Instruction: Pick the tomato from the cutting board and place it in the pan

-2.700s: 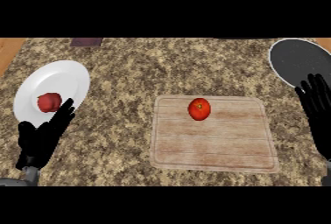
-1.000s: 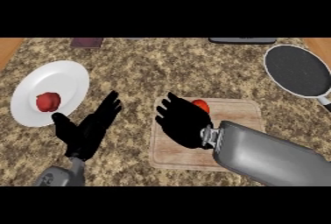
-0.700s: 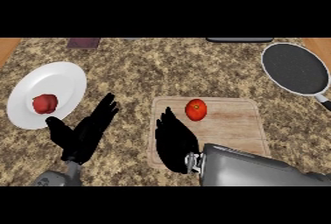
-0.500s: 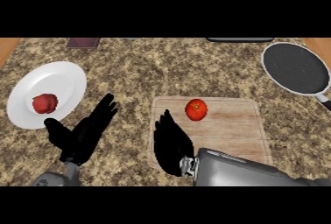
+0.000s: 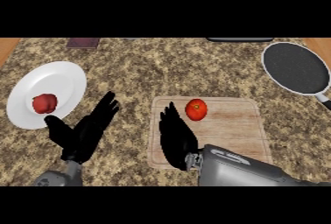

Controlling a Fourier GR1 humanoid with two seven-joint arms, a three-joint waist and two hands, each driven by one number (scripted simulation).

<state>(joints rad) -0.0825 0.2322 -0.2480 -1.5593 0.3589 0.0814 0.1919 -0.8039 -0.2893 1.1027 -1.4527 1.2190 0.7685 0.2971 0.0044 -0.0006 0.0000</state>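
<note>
One view, from the head, looks steeply down at a speckled brown counter (image 5: 161,70). In the middle of the frame, slightly right and low, lies a wooden cutting board (image 5: 239,131), and the tomato (image 5: 196,109) sits on it near its upper left corner, red and upright. The right hand (image 5: 176,138) lies over the board's left part, its fingers straight and released, their tips just beside the tomato's left side; whether they touch it cannot be told. Its grey forearm (image 5: 245,168) enters from the lower edge, right of centre. The left hand (image 5: 84,131) shows at lower left over the bare counter, fingers straight and spread, grasping nothing, pointing toward the upper right. At the left edge a white plate (image 5: 65,78) holds a small dark red piece of food (image 5: 44,103). The dark pan (image 5: 294,68) sits at the upper right, well apart from the board. A small dark purple object (image 5: 82,42) lies at the counter's top edge, upper left.
</note>
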